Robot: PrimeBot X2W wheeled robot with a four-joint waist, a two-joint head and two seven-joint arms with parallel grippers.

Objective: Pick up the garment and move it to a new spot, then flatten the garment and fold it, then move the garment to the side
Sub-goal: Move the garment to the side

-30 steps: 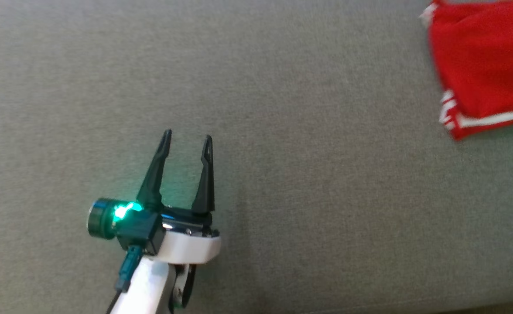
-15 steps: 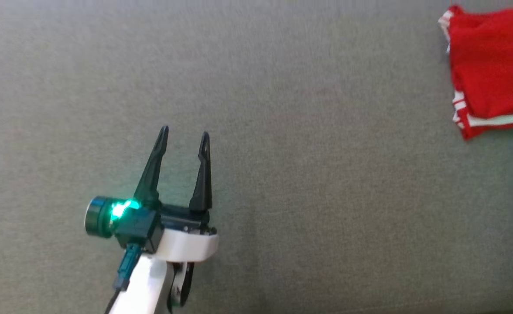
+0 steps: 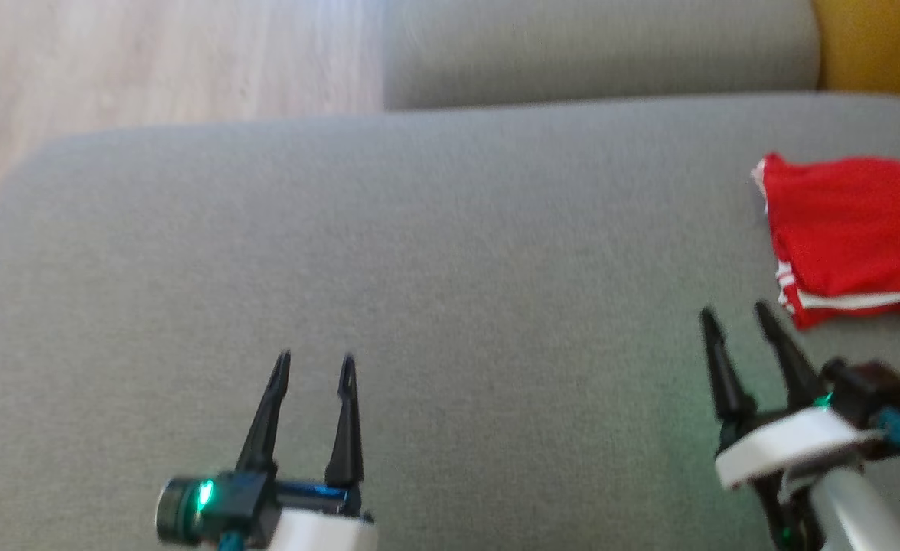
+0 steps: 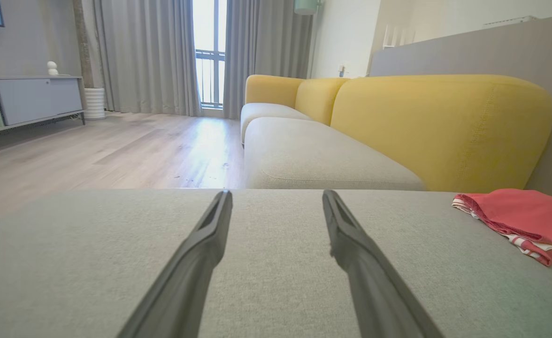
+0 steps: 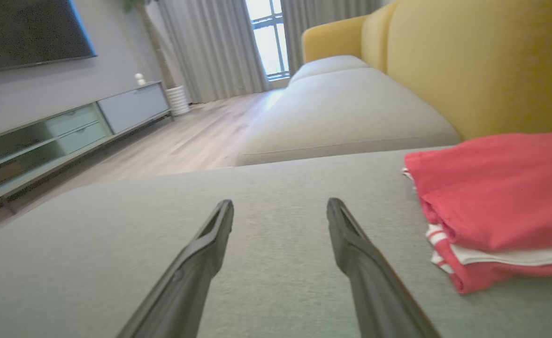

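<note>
Folded red garment [image 3: 855, 229] lies far right on grey sofa seat [image 3: 419, 252]; left gripper [image 3: 316, 358] and right gripper [image 3: 733, 311] both released, empty.

The grey sofa seat cushion [image 3: 450, 252] is a broad, flat pad of woven fabric with rounded corners. Its far left corner curves off toward the pale wood floor [image 3: 151, 69]. On its right side, near the yellow backrest [image 3: 878, 46], a folded red garment [image 3: 855, 229] with white stripes along its edges lies flat on the fabric, its layers stacked. A second grey cushion [image 3: 595, 46] adjoins the first along its far edge.
</note>
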